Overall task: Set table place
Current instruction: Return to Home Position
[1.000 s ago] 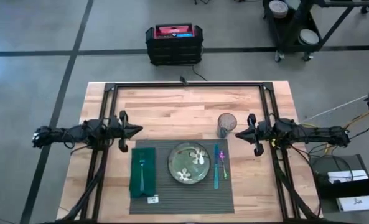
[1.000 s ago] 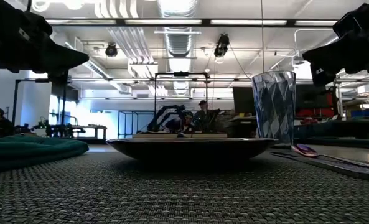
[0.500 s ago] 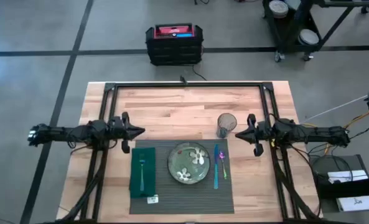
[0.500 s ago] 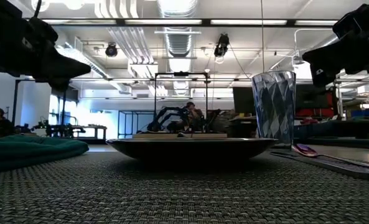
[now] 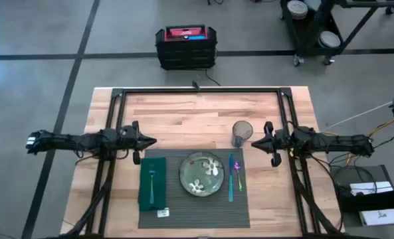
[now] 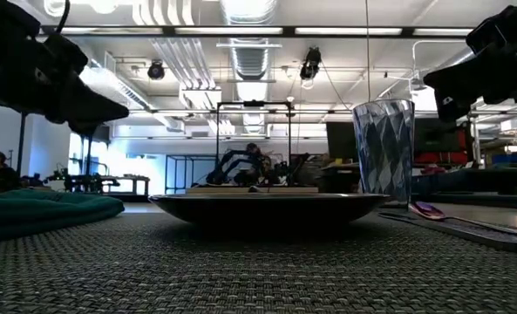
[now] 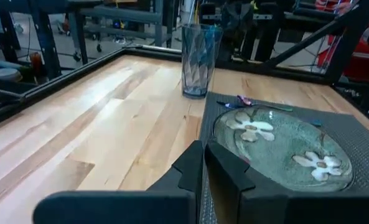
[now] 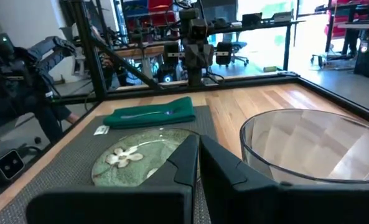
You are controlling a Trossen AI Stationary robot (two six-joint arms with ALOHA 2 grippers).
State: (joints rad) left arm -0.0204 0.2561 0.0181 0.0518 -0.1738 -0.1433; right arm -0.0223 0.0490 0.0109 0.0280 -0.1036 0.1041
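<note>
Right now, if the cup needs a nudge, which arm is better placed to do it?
Likely the right. The right gripper hangs shut just beside the cup, by the far right corner of the placemat. The left gripper hangs at the opposite corner, near the napkin, a longer reach.

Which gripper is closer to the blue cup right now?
Right. The right gripper sits just beside the cup; the left gripper is far off, on the other side of the plate.
</note>
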